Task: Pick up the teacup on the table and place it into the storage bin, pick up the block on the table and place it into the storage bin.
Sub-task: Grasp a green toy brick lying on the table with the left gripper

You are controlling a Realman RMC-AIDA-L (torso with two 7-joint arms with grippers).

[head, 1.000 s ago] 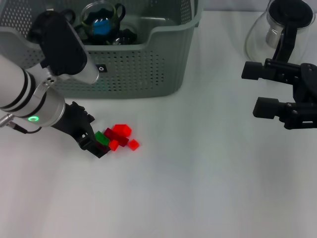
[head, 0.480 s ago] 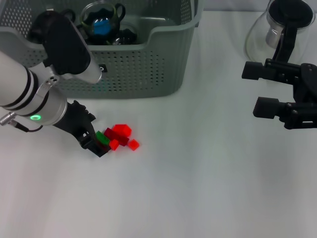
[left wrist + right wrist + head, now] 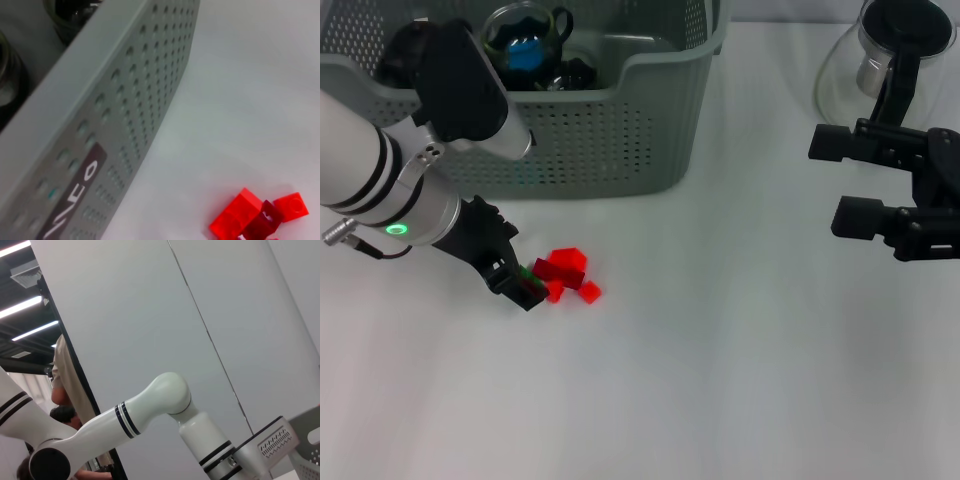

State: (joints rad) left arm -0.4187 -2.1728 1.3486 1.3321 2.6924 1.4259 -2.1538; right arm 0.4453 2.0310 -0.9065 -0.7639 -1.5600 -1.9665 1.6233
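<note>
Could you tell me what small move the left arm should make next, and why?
Probably close the left tool on the block it has reached, then lift. It sits low on the table at the left edge of the block cluster, the green block barely showing beside it, and the storage bin stands just behind. The left tool is still open, not yet gripping. The right tool waits open at the right.

A plain white table (image 3: 740, 380) fills the head view. In the right wrist view, a pale grey wall (image 3: 150, 315) shows a thin seam, with bright ceiling light strips (image 3: 20, 307) at ten o'clock.
</note>
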